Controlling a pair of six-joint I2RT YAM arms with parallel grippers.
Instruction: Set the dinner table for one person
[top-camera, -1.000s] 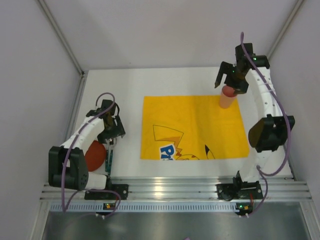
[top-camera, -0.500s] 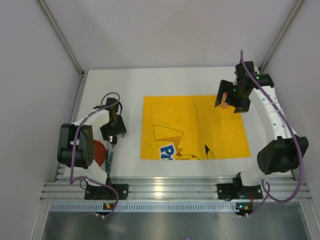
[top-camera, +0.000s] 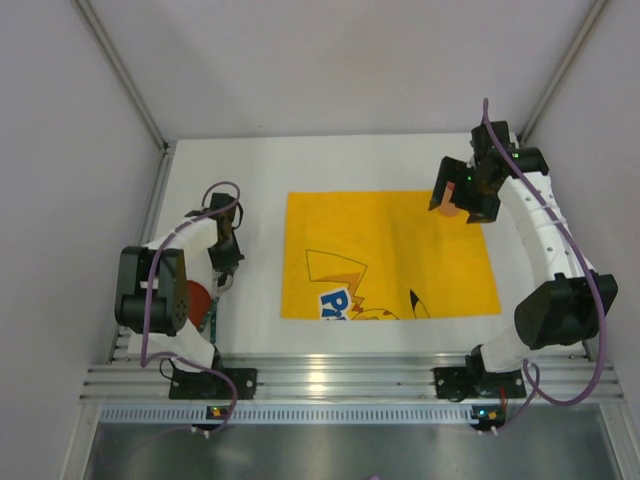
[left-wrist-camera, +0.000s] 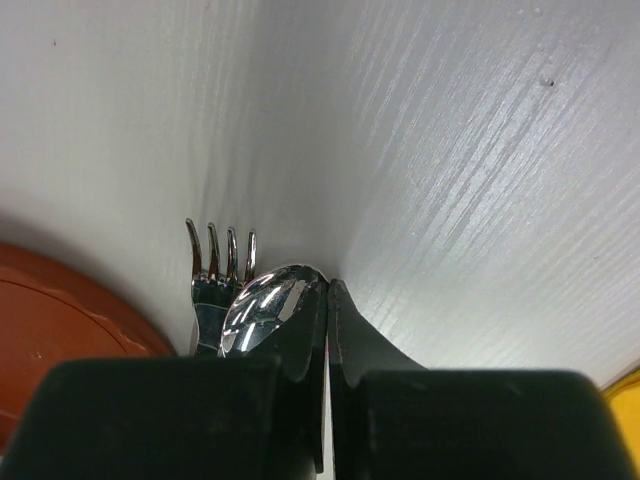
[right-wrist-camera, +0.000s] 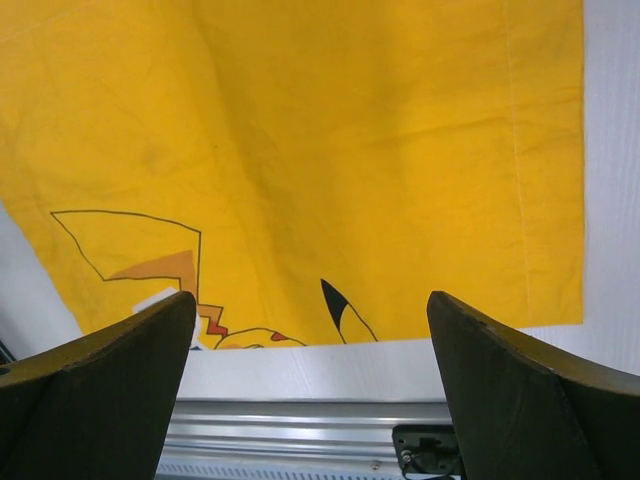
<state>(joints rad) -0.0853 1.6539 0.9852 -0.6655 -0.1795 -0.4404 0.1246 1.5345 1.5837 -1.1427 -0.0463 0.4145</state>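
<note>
The dinner table is a plain white top. My left gripper is low at its left side, next to a red plate. In the left wrist view this gripper is shut, and nothing shows between the fingers. A steel spoon lies against the outer side of the left finger, with a fork just beyond it. My right gripper hangs open above a pink cup on the yellow placemat. The right wrist view shows the wide-open gripper over the placemat; the cup is hidden there.
The red plate fills the lower left of the left wrist view. An aluminium rail runs along the near edge of the table. Grey walls close in the left, back and right sides.
The left gripper has closed and dropped beside the spoon and fork. The right arm has swung over the pink cup, which now shows only partly beneath the open gripper.
</note>
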